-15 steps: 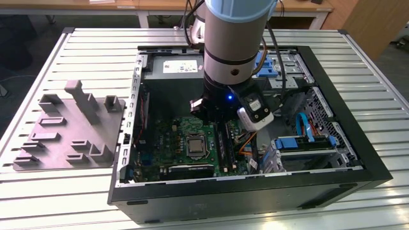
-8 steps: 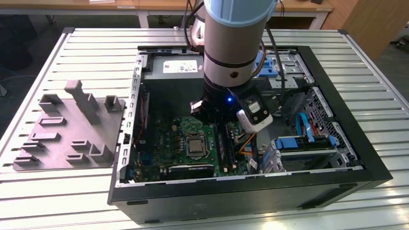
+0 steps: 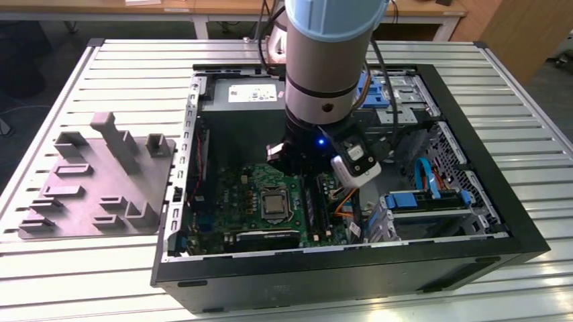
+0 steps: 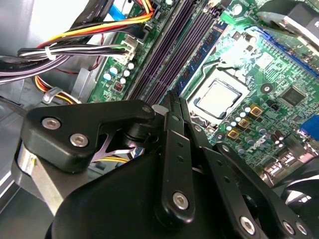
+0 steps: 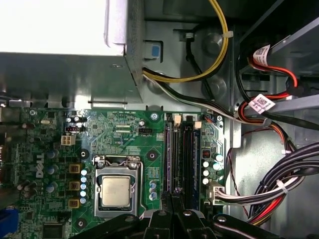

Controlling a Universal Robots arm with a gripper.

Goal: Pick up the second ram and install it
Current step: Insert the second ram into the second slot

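Black gripper (image 4: 174,99) above the memory slots (image 5: 182,154).
I see its fingers (image 4: 172,149) clenched together, mid-frame in the exterior view, inside the computer case (image 3: 358,272).

Workshop bench w/ desk & timber panel behind.

In the exterior view a silver ribbed-aluminium slat table (image 3: 80,275) takes up most of the frame, its slats running side to side. Behind its far edge stands a light-wood-topped desk w/ white metal legs (image 3: 204,20). A tan wooden board panel (image 3: 524,33) stands at the exterior view's right rear, w/ smooth grey floor (image 3: 559,94) just below it. At the exterior view's left rear, a dark shadowed floor patch (image 3: 36,40). Light is even, w/ a soft sheen on the slats.
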